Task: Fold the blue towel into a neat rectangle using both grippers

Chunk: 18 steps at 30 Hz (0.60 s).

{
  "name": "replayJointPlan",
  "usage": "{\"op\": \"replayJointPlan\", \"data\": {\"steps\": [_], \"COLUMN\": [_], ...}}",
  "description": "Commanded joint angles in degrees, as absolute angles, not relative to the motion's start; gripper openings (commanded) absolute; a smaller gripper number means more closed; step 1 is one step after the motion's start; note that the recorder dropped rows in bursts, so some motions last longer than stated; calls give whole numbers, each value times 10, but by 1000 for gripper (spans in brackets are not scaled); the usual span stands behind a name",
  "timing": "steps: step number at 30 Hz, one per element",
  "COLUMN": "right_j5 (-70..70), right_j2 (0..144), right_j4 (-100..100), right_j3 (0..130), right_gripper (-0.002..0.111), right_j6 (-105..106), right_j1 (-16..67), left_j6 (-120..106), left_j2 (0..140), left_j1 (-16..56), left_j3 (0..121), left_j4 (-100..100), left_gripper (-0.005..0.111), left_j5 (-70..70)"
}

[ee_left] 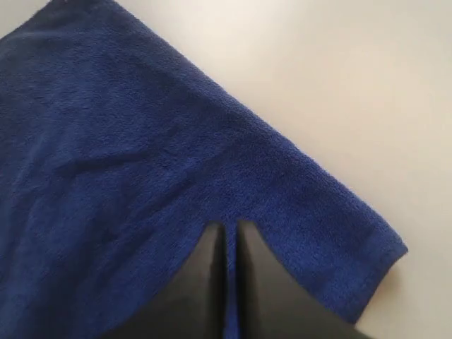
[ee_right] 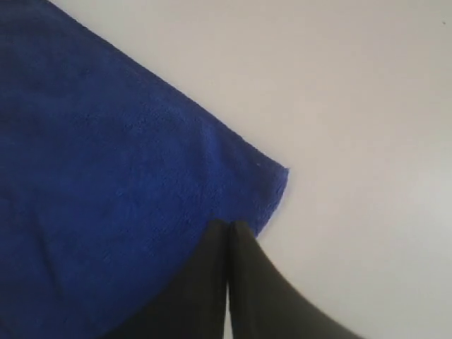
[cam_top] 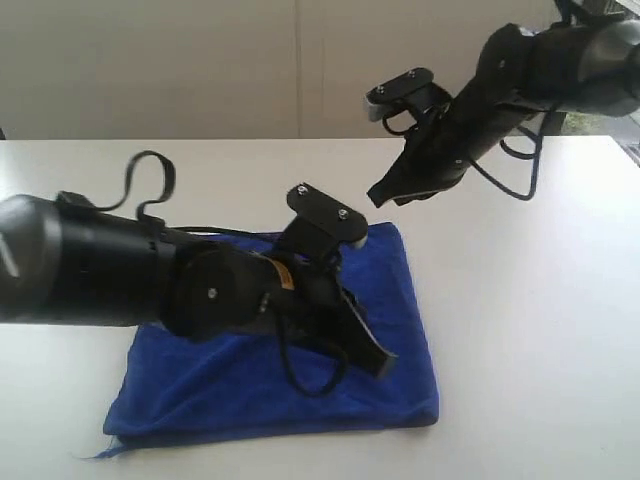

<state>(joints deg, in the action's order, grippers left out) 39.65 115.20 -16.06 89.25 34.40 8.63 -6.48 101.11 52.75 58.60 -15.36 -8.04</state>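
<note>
The blue towel (cam_top: 410,300) lies folded flat on the white table (cam_top: 540,300), directly beneath the left fingers (ee_left: 205,289), which are closed on nothing. The right fingers (ee_right: 205,282), also closed and empty, hang above one corner.

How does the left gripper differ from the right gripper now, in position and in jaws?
The left gripper hangs over the blue towel; the right gripper hangs at about the same height, above one towel corner. The left gripper's jaws show a thin slit; the right gripper's jaws meet. Both are black, nearly or fully shut, point at the towel and seem to hold no cloth.
</note>
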Motion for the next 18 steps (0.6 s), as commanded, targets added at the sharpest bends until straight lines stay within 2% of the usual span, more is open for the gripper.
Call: {"op": "replayJointPlan", "data": {"steps": [1,7,13,18], "right_j5": [418,438,460,553], "right_j2": [1204,1262,1267,1254], "right_j4": [-168,-160,-160,-166], "right_j3": [951,1001,1002,999], "right_gripper": [0,0,0,0], "right_j6": [375,375,375,378], "right_j1": [80,72,65,64], "left_j6": [-65,-93,-92,-93], "left_j2": [1051,1050,1050,1068], "left_j1": [538,490,357,278], "left_j3": [630,634,634,656], "left_j4": [-154,-154,-137,-101], "left_gripper": [0,0,0,0], "left_j5": [-57,31,37,49]}}
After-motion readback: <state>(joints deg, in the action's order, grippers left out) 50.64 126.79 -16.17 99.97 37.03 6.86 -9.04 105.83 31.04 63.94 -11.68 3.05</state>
